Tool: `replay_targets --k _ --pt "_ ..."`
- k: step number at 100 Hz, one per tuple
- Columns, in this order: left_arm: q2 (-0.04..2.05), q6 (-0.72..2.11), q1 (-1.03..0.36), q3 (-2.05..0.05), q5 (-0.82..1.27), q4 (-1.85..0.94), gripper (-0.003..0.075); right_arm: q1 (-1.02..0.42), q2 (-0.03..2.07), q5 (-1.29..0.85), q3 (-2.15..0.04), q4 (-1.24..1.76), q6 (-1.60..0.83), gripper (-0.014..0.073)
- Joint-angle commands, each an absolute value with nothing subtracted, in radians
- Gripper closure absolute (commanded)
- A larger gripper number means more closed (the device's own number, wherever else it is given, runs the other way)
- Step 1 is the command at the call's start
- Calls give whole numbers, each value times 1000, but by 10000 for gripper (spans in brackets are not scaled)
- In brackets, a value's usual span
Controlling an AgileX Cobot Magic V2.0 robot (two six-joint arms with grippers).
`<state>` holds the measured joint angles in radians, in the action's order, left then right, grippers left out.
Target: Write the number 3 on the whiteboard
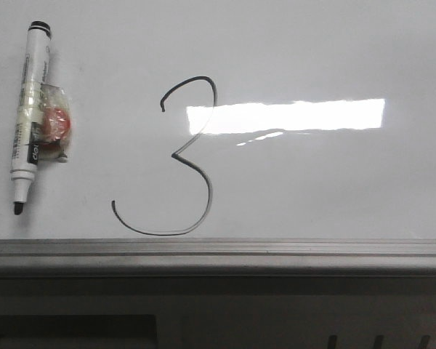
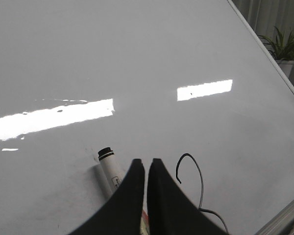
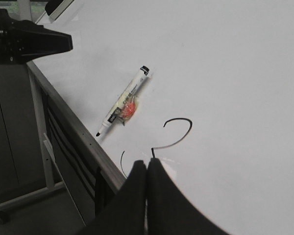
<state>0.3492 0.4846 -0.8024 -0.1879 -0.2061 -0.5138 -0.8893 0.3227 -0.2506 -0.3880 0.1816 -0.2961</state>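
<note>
My left gripper (image 2: 147, 164) has its two black fingers slightly apart with only a narrow gap between them, and nothing is held there. It hangs above the whiteboard (image 2: 137, 58). Just beside its tips, on one side, lies the capless marker (image 2: 109, 171), its black end cap pointing away from me and its lower barrel hidden behind my fingers. On the other side of the tips, the upper loop of the number 3 (image 2: 198, 176) curves past, close to the fingers but not touching them.

My right gripper (image 3: 146, 166) is closed tight and empty. Its tips sit right over the middle of the 3 in the right wrist view: the upper loop shows beyond them, and the start of the lower curve shows to one side, near the board's grey edge strip (image 3: 68, 120).

From the front, the 3 (image 1: 196, 156) stands complete near the middle of the board, its wide lower sweep ending just above the edge strip. A bright rectangular reflection (image 1: 298, 115) crosses its upper loop. The marker lies well to the left of it, tip toward the strip, with a small red clump (image 1: 57, 125) taped to its barrel.
</note>
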Motion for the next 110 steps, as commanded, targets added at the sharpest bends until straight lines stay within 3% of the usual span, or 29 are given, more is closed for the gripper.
replay_targets --k 1,93,110 --pt "352 488 -801 -215 -265 -496 741 -885 269 -160 -364 173 -295 659" --pt "352 482 -801 -213 -246 -496 741 -885 221 -173 -307 173 -295 659" --pt "352 369 -763 -213 -257 -377 741 -885 221 -173 -307 173 -295 659"
